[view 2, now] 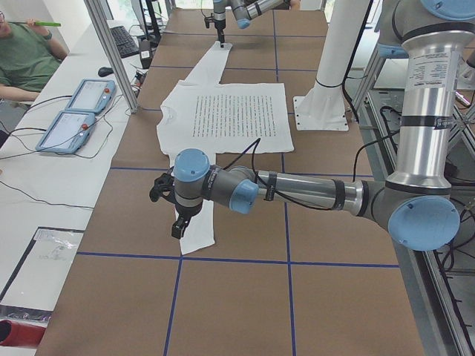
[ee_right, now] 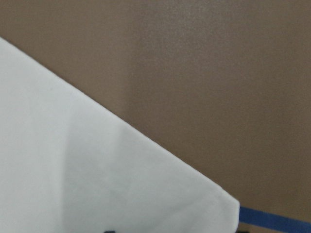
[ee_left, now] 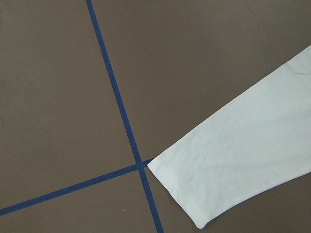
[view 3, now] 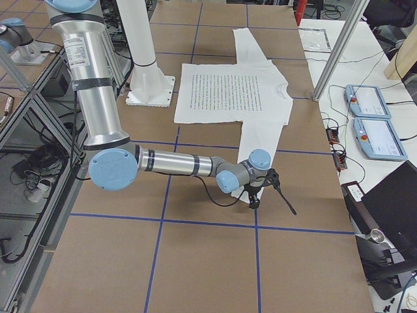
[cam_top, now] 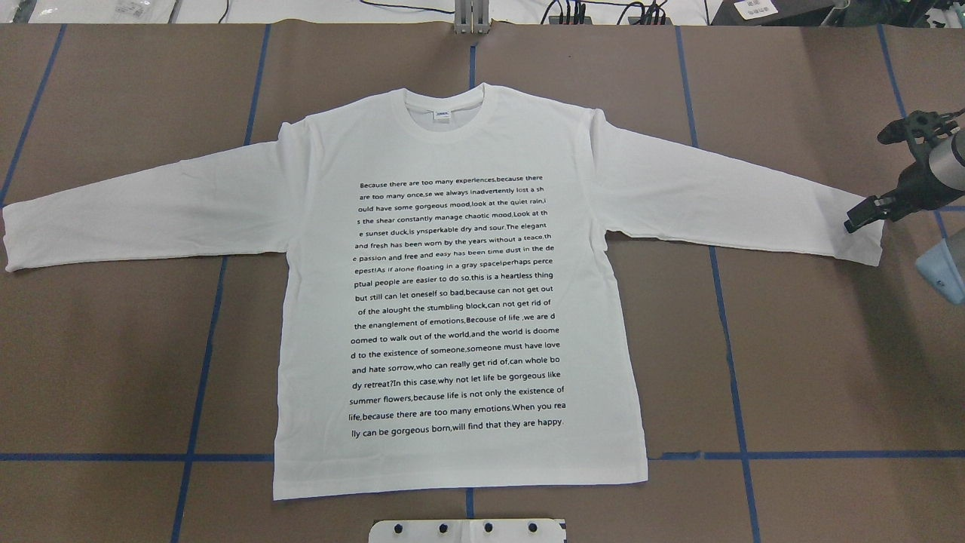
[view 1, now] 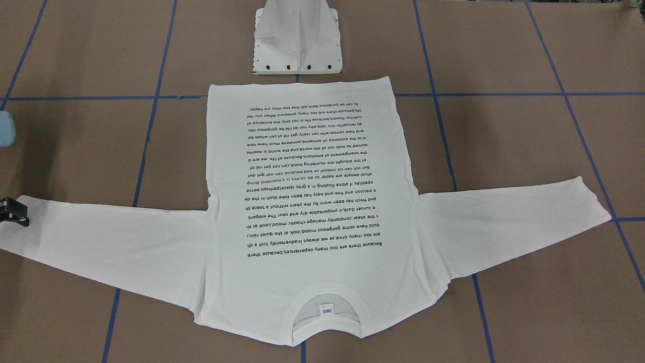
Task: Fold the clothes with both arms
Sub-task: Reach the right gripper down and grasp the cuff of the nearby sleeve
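The white long-sleeved T-shirt [cam_top: 452, 302] lies flat on the brown table, text side up, collar away from the robot, both sleeves spread out. My right gripper [cam_top: 852, 224] sits low at the cuff of the sleeve on my right, its tip over the cuff's edge; it also shows in the front view [view 1: 22, 221]. Its fingers are still wide apart, and they do not pinch cloth yet. The right wrist view shows that sleeve [ee_right: 73, 170] very close. My left gripper [view 2: 178, 228] hangs above the other cuff [ee_left: 233, 170], clear of it; I cannot tell if it is open.
The white pedestal base [view 1: 297, 40] stands just behind the shirt's hem. Blue tape lines [cam_top: 203, 339] cross the brown table. Two control pendants [view 2: 74, 119], a metal post [view 2: 111, 52] and a seated person [view 2: 22, 52] are along the far table edge.
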Robot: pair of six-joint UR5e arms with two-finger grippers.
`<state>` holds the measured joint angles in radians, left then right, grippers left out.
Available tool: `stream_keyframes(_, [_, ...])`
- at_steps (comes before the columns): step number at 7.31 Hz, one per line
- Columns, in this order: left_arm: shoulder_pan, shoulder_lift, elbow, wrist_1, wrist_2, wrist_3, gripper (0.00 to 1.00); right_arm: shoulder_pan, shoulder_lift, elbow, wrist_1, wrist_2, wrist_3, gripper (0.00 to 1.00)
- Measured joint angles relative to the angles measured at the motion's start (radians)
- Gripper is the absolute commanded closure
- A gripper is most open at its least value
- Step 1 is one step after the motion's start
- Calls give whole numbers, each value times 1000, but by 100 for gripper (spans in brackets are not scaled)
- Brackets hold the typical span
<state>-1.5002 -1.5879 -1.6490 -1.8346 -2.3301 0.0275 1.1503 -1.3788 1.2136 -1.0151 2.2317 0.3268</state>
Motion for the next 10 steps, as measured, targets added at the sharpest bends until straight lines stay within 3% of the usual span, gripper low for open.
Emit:
stream_keyframes(4, [0,0,0,2,-1,0,0,13,7,5,-2,7,0,70])
stream_keyframes(7, [0,0,0,3,-2,-1,0,18,14,6,-3,8,1,97])
stream_keyframes(10, [0,0,-2,3,-2,-3,0,24,25,10,-2,20,3,100])
